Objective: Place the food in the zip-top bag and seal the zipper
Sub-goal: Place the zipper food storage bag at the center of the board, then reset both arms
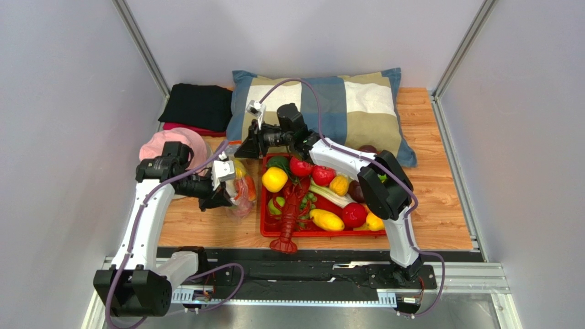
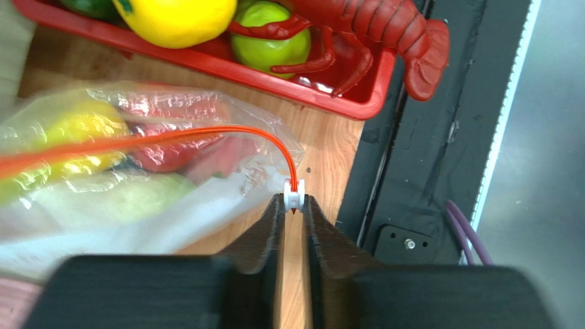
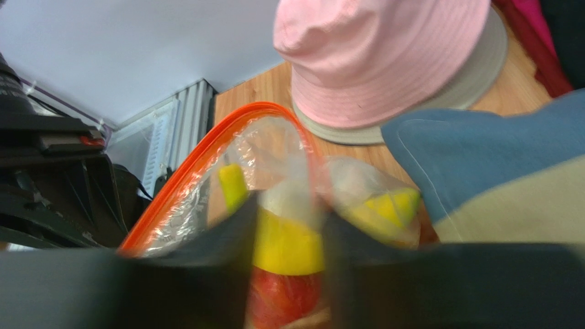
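In the top view, the left arm (image 1: 144,212) is bending up from the lower left and reaching toward the middle. Its left gripper (image 1: 224,199) is touching the zip-top bag (image 1: 242,195). The bag is lying on the wooden table (image 1: 439,199), just left of the red tray (image 1: 329,234). The right arm (image 1: 384,185) is stretching from the lower right across the tray. Its right gripper (image 1: 246,147) is sitting near the bag's far end.

The left wrist view is showing more. The fingers (image 2: 264,233) are almost together, pinching the white slider (image 2: 294,194) on the orange-red zipper (image 2: 178,135). Food (image 2: 82,127) is sitting inside the bag.

The right wrist view is showing the bag's mouth standing open. Yellow food is showing between the dark fingers (image 3: 226,267). They are a little apart, and it is too blurry to tell if they are squeezing the bag.

A pink hat (image 1: 171,145) is lying at the left, with a black cloth (image 1: 199,104) behind it. A checked pillow (image 1: 343,103) is lying at the back. A red toy lobster (image 1: 288,219) is hanging over the tray's near edge.
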